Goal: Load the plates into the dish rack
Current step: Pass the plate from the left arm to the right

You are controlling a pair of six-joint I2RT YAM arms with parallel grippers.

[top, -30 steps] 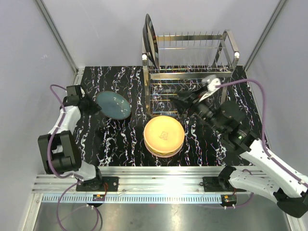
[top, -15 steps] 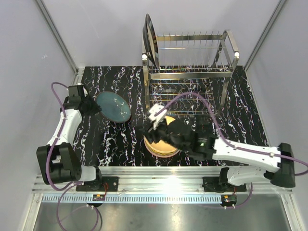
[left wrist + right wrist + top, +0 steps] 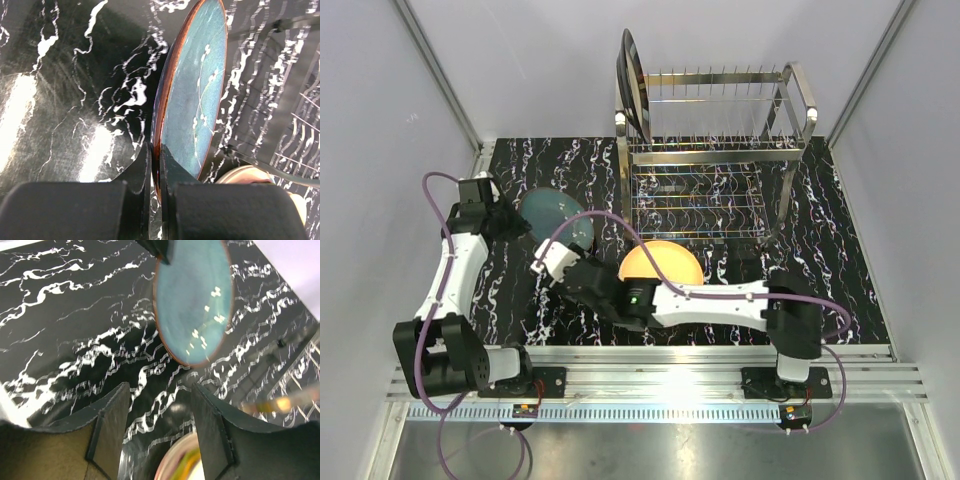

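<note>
Overhead, a shiny chrome wire dish rack stands at the back of a black, white-veined table top, with a dark round plate set on edge at the left end of its upper tier. In front of the rack and apart from it sits a stack of plates topped by an orange-yellow one. The right arm reaches leftward across the stack's near side, trailing a purple cable. To the left, the left gripper holds a round blue-green glazed plate with a brown rim at a tilt, well clear of the rack. From the left wrist, the two black fingers are clamped on the rim of the blue-green plate, which is seen nearly edge-on against the marbled surface. The pale edge of the stack shows at lower right, and thin rack wires run along the right border. From the right wrist, the right gripper has its two dark fingers spread apart with nothing between them. The blue-green plate hangs ahead of it as an oval, pinched at its top by the other gripper's black tip. A blurred pink-and-yellow plate rim from the stack lies low between the fingers, and blurred rack wires show at the right edge.
</note>
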